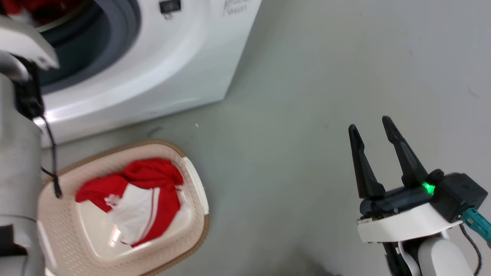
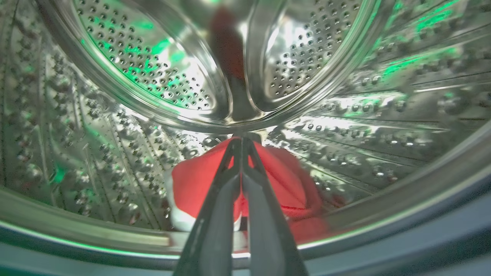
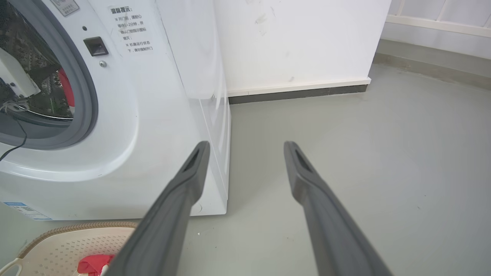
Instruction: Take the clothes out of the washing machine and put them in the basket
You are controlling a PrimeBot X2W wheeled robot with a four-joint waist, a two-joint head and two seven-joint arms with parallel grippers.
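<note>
The step in hand looks like a second fetch. The left end effector (image 2: pixel 241 140) is deep inside the steel drum (image 2: pixel 115 126) of the washing machine (image 1: pixel 172 69). Its two dark fingers are pressed together, with the tips at the far edge of a red garment (image 2: pixel 195 184) lying on the drum's lower wall. The fingers cross over the cloth, and I cannot tell whether any fabric is caught between them or they merely rest on it. The pale left forearm (image 1: pixel 17 165) runs up the head view's left edge toward the porthole (image 1: pixel 80 42).

One red-and-white garment (image 1: pixel 153 180) already lies crumpled in the cream basket (image 1: pixel 61 234), which stands on the grey floor (image 1: pixel 307 76) just in front of the washing machine, below the porthole. The task therefore seems about half done, as far as these views show the load.

The right end effector (image 1: pixel 369 123) hangs over bare floor well to the right of the basket, fingers spread and holding nothing.

As I judge it, the next move calls for a sure pinch on the red garment. After that comes a draw back over the grey door seal (image 1: pixel 128 27) without snagging, and a swing down to the basket before letting go. If the grip takes only a fold's edge, the smooth fabric may slide free at the drum's lip
</note>
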